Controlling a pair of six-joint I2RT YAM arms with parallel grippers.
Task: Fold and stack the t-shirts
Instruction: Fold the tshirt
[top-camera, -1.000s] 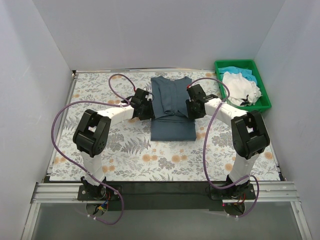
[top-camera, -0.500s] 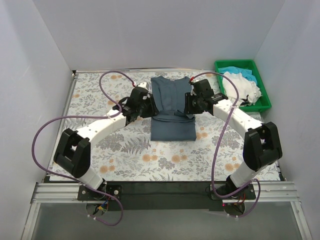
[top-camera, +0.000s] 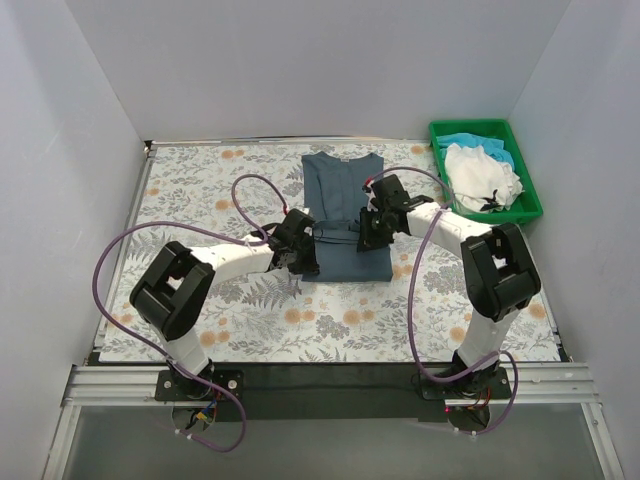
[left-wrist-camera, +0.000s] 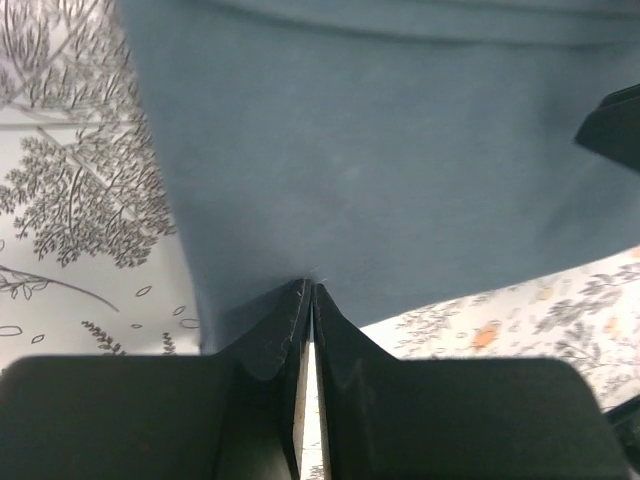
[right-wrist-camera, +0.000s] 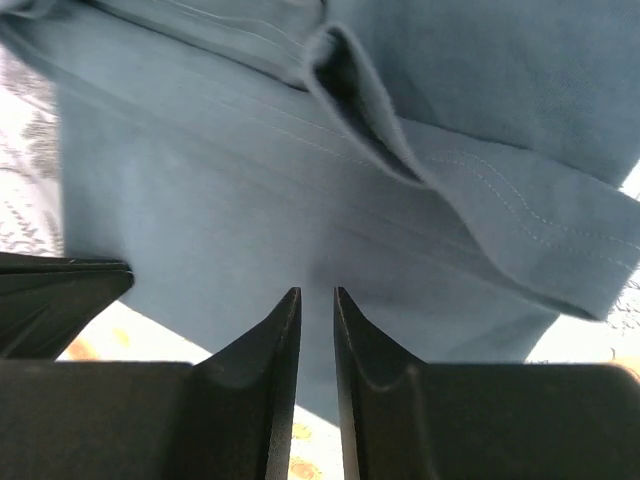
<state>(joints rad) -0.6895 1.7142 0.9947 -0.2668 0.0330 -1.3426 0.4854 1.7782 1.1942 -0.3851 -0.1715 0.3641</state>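
Note:
The dark slate t-shirt (top-camera: 345, 190) lies partly folded mid-table, with a cross fold about two thirds down; it also shows in the left wrist view (left-wrist-camera: 380, 150) and the right wrist view (right-wrist-camera: 250, 200). My left gripper (top-camera: 306, 258) is shut, with its tips (left-wrist-camera: 311, 287) resting on the shirt near its near-left corner. My right gripper (top-camera: 364, 235) is almost shut, a narrow slit between the jaws (right-wrist-camera: 317, 292), low over the shirt's near part just below the folded hem. Neither clamps cloth. The white t-shirt (top-camera: 482, 172) and the turquoise t-shirt (top-camera: 462, 142) lie crumpled in the tray.
The green plastic tray (top-camera: 536, 205) stands at the far right by the wall. A floral cloth (top-camera: 200, 190) covers the table. White walls close in the left, back and right sides. Purple cables loop above both arms.
Both grippers lifted near the shirt's cross fold, then came back towards me onto its near half, and are now closer together. The shirt's shape looks the same.

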